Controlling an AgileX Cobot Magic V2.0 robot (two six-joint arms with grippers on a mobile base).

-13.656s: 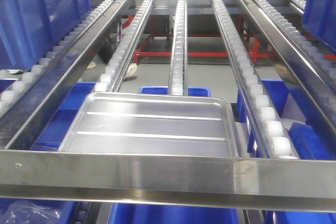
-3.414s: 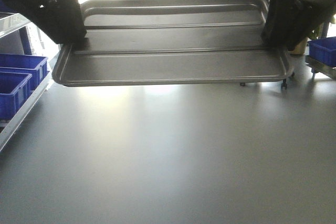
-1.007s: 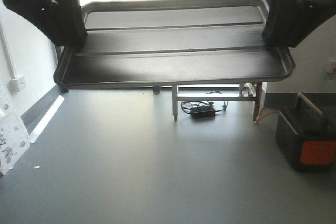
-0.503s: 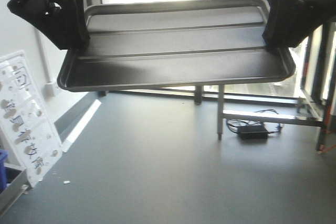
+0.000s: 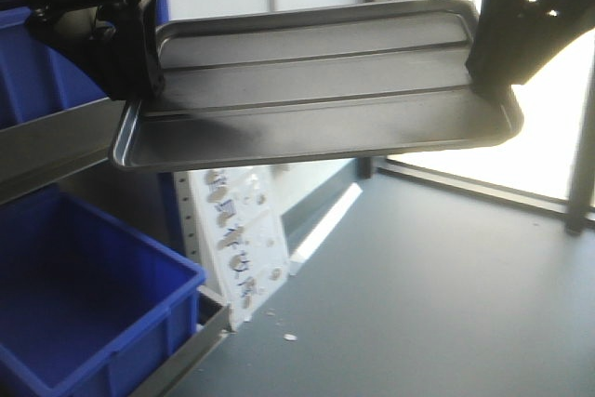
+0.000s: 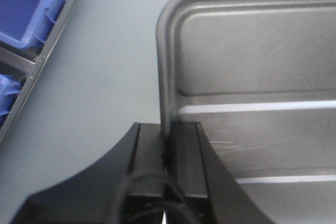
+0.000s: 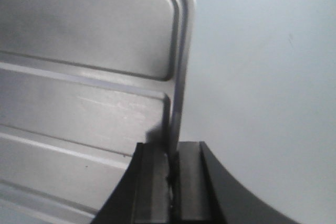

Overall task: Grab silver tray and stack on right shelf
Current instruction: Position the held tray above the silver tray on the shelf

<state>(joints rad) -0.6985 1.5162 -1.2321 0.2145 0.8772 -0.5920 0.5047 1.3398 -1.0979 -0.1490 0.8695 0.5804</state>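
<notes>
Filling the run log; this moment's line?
silver tray: aloft over floor | left gripper: shut on tray rim | right gripper: shut on tray rim | placement: not yet done

A shiny rectangular silver tray (image 5: 316,90) of metal hangs in mid-air, resting on nothing. It has rounded corners, a low raised rim and two long parallel ridges running the length of its base. It sits open side up and close to level, its left end dipping a little in the front view. Each short rim is pinched edge-on — the left gripper (image 6: 168,135) clamps one end, the right gripper (image 7: 170,156) the other, both with fingers closed tight against the metal.
</notes>
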